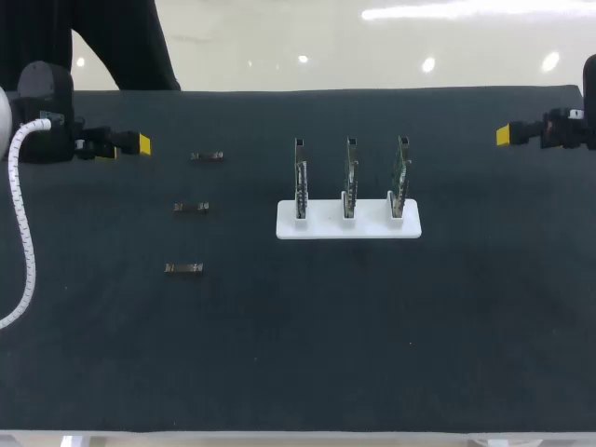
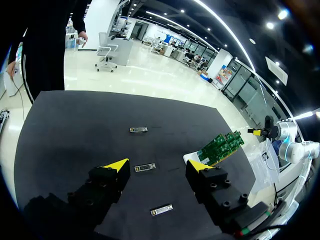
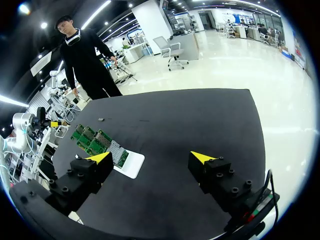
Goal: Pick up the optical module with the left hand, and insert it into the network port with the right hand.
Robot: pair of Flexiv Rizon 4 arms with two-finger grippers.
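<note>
your left gripper [image 2: 157, 165] and right gripper [image 3: 151, 157] stand spread; optical modules [image 1: 191, 207] lie at 9 o'clock from the board rack [image 1: 321, 226]; ports indiscernible.

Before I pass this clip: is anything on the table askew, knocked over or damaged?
Nothing stands out. The three modules lie flat and apart in a loose column. The three boards stand upright, each in its own slot of the white stand.

Three small metal optical modules [image 1: 191, 208] lie flat, well apart from three green circuit boards [image 1: 350, 179] standing upright in a white holder [image 1: 317, 229]
</note>
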